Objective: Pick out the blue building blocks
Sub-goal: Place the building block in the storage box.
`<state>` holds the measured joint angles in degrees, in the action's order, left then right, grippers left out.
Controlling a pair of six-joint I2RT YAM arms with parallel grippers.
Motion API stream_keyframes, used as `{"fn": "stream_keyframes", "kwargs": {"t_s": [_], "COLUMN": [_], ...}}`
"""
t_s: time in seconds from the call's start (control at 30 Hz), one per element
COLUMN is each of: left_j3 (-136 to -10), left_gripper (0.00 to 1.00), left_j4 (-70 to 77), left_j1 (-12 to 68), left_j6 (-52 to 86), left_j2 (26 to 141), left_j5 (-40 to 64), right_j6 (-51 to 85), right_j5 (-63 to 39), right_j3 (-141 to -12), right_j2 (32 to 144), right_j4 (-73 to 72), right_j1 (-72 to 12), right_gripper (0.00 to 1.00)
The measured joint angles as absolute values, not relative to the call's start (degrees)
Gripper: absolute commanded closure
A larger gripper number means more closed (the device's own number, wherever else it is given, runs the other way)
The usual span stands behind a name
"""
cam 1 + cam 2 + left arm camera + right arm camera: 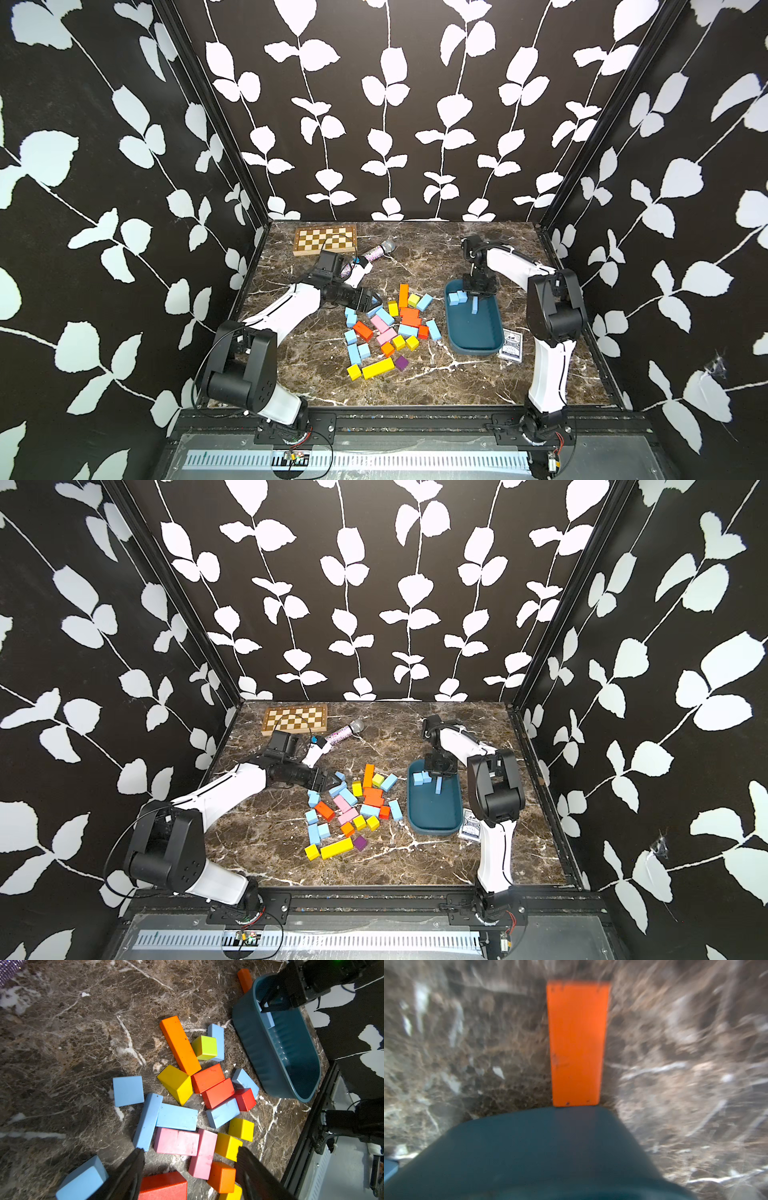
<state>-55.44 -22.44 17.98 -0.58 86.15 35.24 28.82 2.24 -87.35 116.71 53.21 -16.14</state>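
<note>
Top views: set high in front, angled down over the whole bench (pixel 415 386).
Left wrist: held close above the block pile (pixel 207 1078); tray (pixel 259 1059) shared.
Right wrist: pressed near the tray (pixel 539 1157); blurred, seemingly facing down.

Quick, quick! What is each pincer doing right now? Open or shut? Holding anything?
Left pincer: open, holding nothing.
Right pincer: just above a blue bar in the tray; cannot tell if it grips it.
</note>
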Motion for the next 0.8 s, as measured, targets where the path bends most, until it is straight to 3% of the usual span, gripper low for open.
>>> {"fn": "stream_keyframes", "kwargs": {"t_s": [0.37,0.8], "left_j3": [-55.4,-55.3], "left_gripper": [0.28,0.28], "left_j4": [-22.4,-22.4], "left_j1": [18.0,18.0], "left_j6": [-0.6,-0.6], "left_j2": [86.1,86.1], "left_j5": [35.2,35.2], "right_j6": [29.1,26.8], "right_j5": [-0.1,-1.9], "right_j3": [-83.4,-81.6], "right_j2": [110.3,110.9], "right_j4": [51.7,50.4], "right_j1": [-16.1,-16.1], "right_gripper": [0.66,0.86]}}
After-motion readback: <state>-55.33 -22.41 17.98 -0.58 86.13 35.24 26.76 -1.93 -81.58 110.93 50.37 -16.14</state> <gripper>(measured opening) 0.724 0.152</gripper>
